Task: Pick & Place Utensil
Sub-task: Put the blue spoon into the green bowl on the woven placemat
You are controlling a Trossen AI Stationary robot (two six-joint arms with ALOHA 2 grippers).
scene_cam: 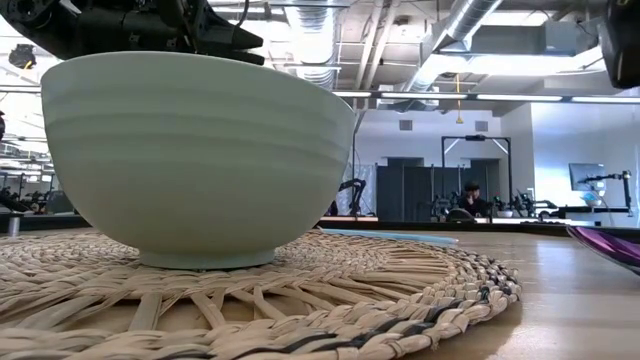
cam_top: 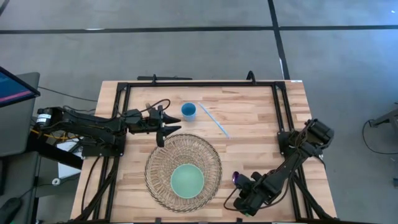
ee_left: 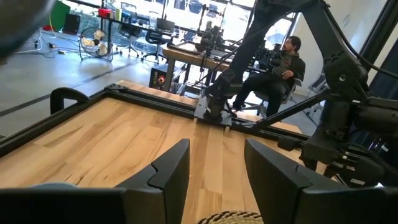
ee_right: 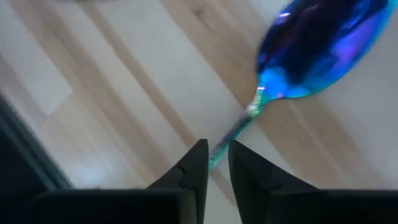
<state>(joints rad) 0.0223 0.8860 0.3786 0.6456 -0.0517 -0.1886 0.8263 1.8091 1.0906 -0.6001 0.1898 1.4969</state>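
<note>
An iridescent blue-purple spoon [ee_right: 320, 50] lies on the wooden table near its front right, to the right of the woven mat; it also shows in the high view [cam_top: 236, 178] and at the low view's right edge [scene_cam: 612, 246]. My right gripper [ee_right: 217, 152] points steeply down over the spoon's thin handle [ee_right: 241, 129]. Its fingers stand on either side of the handle with a narrow gap, wider than the handle. My left gripper [cam_top: 168, 129] hovers open and level over the mat's far edge, holding nothing.
A pale green bowl [cam_top: 186, 179] stands on the round woven mat [cam_top: 155, 157] at the table's near middle. A small blue cup [cam_top: 188, 111] and a light blue stick [cam_top: 214, 120] lie farther back. A black frame [cam_top: 280, 106] edges the table. A person sits beyond the table.
</note>
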